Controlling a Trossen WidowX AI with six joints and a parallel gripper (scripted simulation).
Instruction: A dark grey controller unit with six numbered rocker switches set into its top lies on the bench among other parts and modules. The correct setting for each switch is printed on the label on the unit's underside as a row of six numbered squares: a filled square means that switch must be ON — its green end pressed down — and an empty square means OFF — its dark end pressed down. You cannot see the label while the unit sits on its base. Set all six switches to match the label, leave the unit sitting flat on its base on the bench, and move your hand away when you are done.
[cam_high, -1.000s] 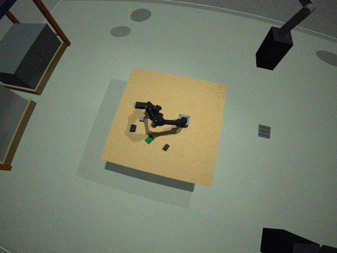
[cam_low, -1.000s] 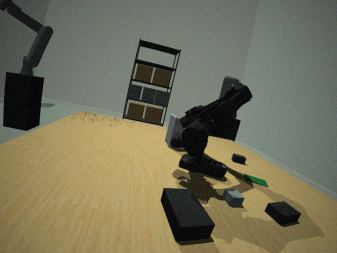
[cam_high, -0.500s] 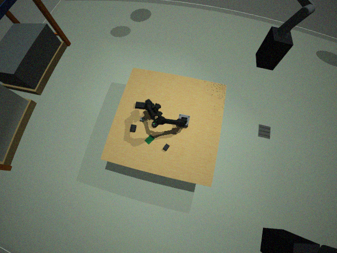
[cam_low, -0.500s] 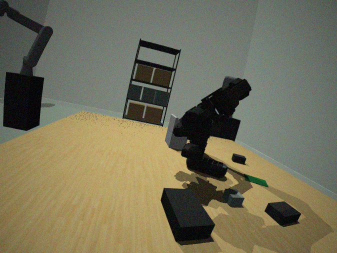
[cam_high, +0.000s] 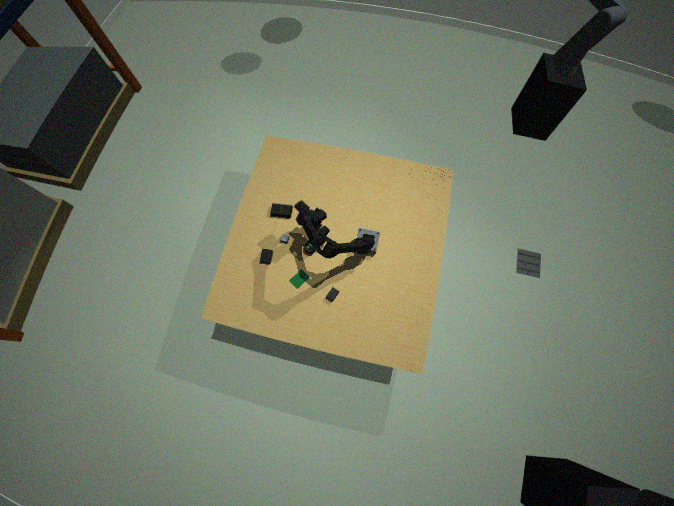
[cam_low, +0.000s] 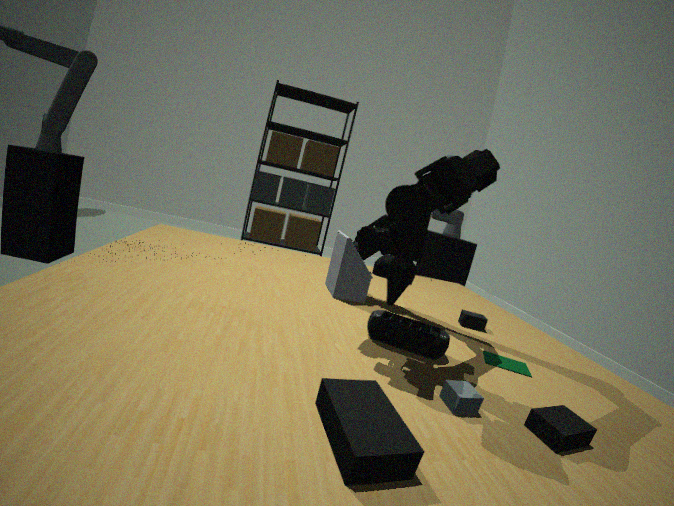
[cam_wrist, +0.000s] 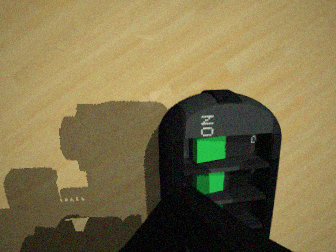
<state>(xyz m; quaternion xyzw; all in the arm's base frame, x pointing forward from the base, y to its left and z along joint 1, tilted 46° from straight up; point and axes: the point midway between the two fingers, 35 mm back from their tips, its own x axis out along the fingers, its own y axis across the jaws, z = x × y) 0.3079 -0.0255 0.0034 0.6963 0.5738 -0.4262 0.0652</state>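
The dark grey controller unit (cam_low: 408, 333) (cam_wrist: 223, 132) lies flat on the wooden bench (cam_low: 163, 337) with its switch side up. In the wrist view two rocker switches (cam_wrist: 210, 150) show bright green ends beside an "ON" mark; the other switches are hidden behind my fingers. In the top view the unit shows only as a green spot (cam_high: 308, 248) under the arm. My gripper (cam_low: 393, 298) (cam_wrist: 181, 197) is shut and empty. It points down and hangs just above the unit's end nearest the arm base.
A large dark box (cam_low: 367, 427) (cam_high: 280, 210), a small grey block (cam_low: 461, 397) (cam_high: 284, 238), two small dark blocks (cam_low: 559, 427) (cam_low: 472, 320) and a flat green card (cam_low: 507, 362) (cam_high: 298, 278) lie around the unit. The arm's grey base mount (cam_low: 345, 269) stands behind it.
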